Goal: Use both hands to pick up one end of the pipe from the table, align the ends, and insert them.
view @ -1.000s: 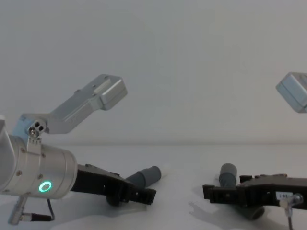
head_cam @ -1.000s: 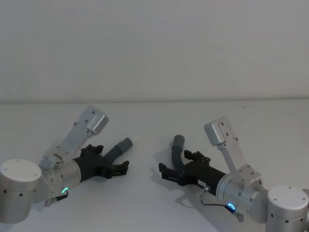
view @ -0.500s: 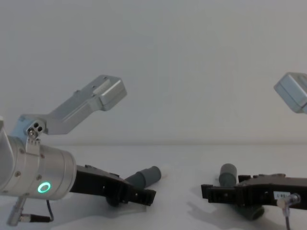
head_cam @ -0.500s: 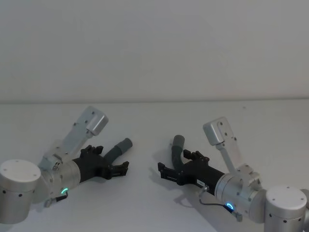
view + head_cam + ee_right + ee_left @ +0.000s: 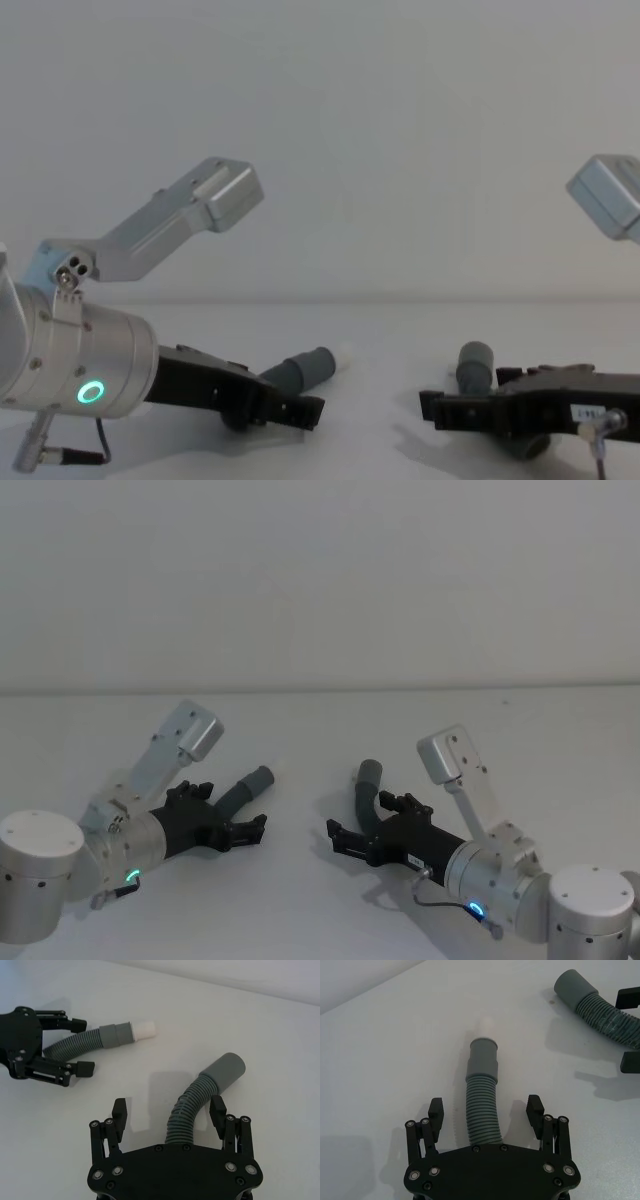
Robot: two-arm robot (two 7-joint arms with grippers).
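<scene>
Two ribbed grey pieces of the pipe lie on the white table (image 5: pixel 300 900). The left piece (image 5: pixel 245 788) ends in a grey cuff with a white tip (image 5: pixel 486 1027). My left gripper (image 5: pixel 232 806) is open, one finger on each side of its ribbed part (image 5: pixel 482 1095), not touching. The right piece (image 5: pixel 366 785) curves up to a plain hollow cuff (image 5: pixel 227 1071). My right gripper (image 5: pixel 368 818) is open around that piece's ribbed part (image 5: pixel 192 1105). Seen from the chest, both cuffs (image 5: pixel 305 368) (image 5: pixel 475 365) point toward the middle, a gap between them.
A pale grey wall rises behind the table's far edge (image 5: pixel 320 689). Bare table lies between the two pieces and in front of both arms. The wrist camera housings (image 5: pixel 225 195) (image 5: pixel 610 195) stand high above the grippers.
My right arm has edged slightly left along its pipe piece. The left arm, both pipe pieces and the open fingers look the same.
</scene>
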